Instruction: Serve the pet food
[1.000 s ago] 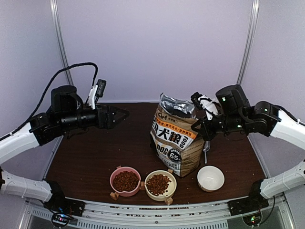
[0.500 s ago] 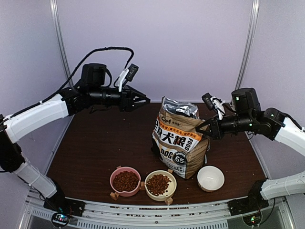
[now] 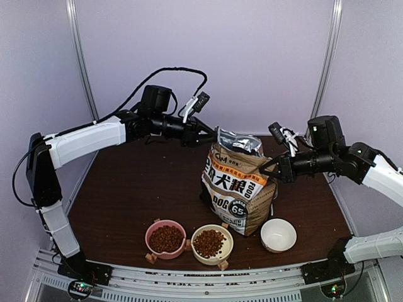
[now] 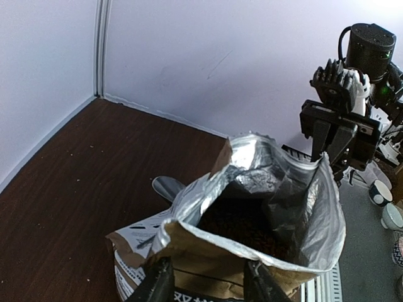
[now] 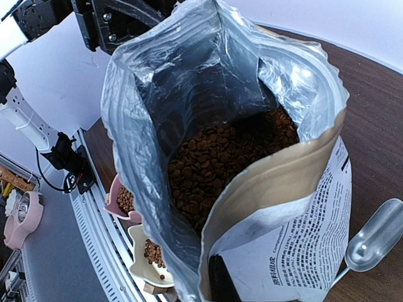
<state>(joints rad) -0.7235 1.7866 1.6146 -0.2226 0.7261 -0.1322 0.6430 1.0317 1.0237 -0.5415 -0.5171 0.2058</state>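
Left arm reaches level from the bag's (image 3: pixel 236 189) back left, left gripper (image 4: pixel 208 277) at its open mouth, fingers apart. The right arm bends in from the bag's right, right gripper (image 3: pixel 272 168) pinched on the bag's upper right edge. Count: one bag, one scoop (image 5: pixel 373 240) behind it on the table (image 3: pixel 126 189), and three bowls in front: pink (image 3: pixel 149 231) and cream (image 3: pixel 230 242) hold kibble, plus white (image 3: pixel 278 236). Only the wrist views show the pet food (image 5: pixel 220 157) inside the bag.
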